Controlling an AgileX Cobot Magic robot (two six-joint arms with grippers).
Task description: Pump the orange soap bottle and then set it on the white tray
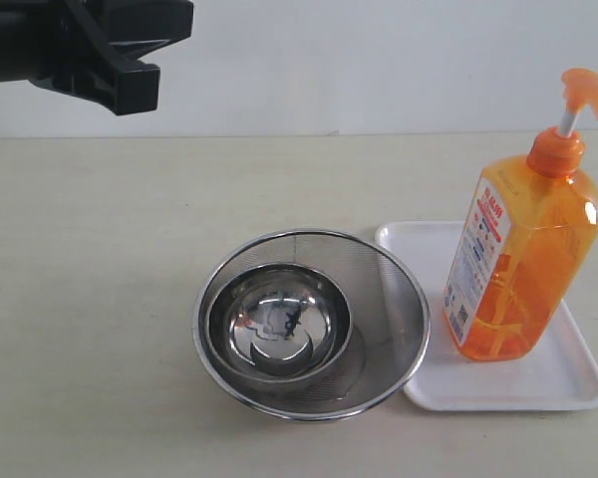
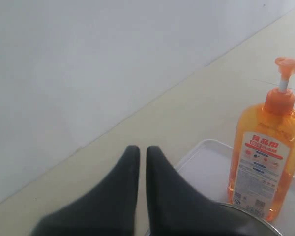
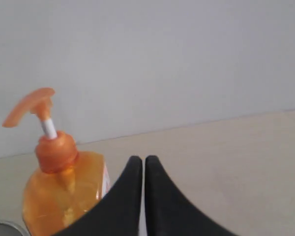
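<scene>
The orange soap bottle (image 1: 523, 264) stands upright on the white tray (image 1: 538, 383) at the right, its pump head (image 1: 586, 95) raised on the white stem. My left gripper (image 2: 139, 150) is shut with nothing between its fingers, held high and well to the left of the bottle (image 2: 265, 157) and the tray (image 2: 206, 167). The left arm (image 1: 100, 50) shows as a dark shape in the top left corner of the exterior view. My right gripper (image 3: 139, 160) is also shut and empty, close beside the bottle (image 3: 64, 191) and touching nothing; the exterior view does not show it.
A round steel mesh strainer (image 1: 399, 299) with a steel bowl (image 1: 279, 324) inside it sits on the beige table just left of the tray, its rim touching the tray's edge. A pale wall runs along the back of the table.
</scene>
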